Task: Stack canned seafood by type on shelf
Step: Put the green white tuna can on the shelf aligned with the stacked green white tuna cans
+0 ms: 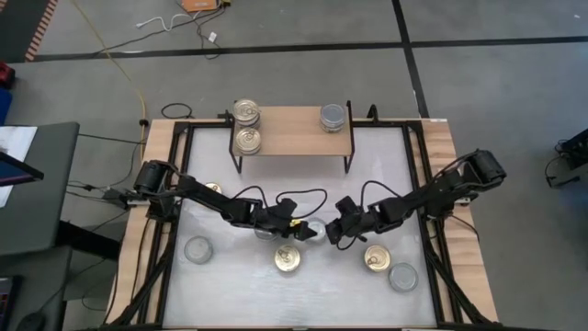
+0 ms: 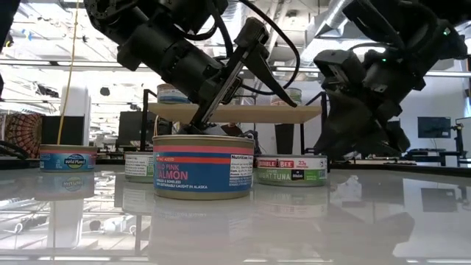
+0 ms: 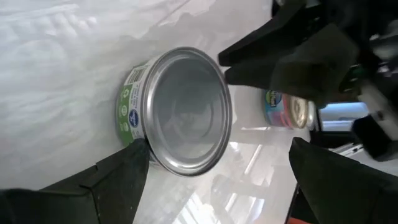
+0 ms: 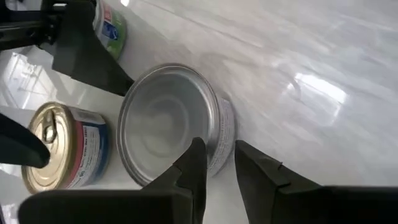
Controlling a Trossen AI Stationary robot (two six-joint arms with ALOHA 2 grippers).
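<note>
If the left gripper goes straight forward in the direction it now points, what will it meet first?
Most likely the silver-lidded can on the white table: the left gripper is open with that can lying between its fingers. Just beyond it is the right gripper, nearly shut at the same can's rim. Depth is hard to judge.

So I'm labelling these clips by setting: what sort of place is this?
Probably a robotics lab or workshop: two arms at a white table, loose cables on the grey floor, exposed ceiling ducts behind.

Grey floor (image 1: 478, 83) crossed by dark lines; a yellow cable (image 1: 124, 69); possibly ceiling ducts (image 2: 331, 15).
</note>
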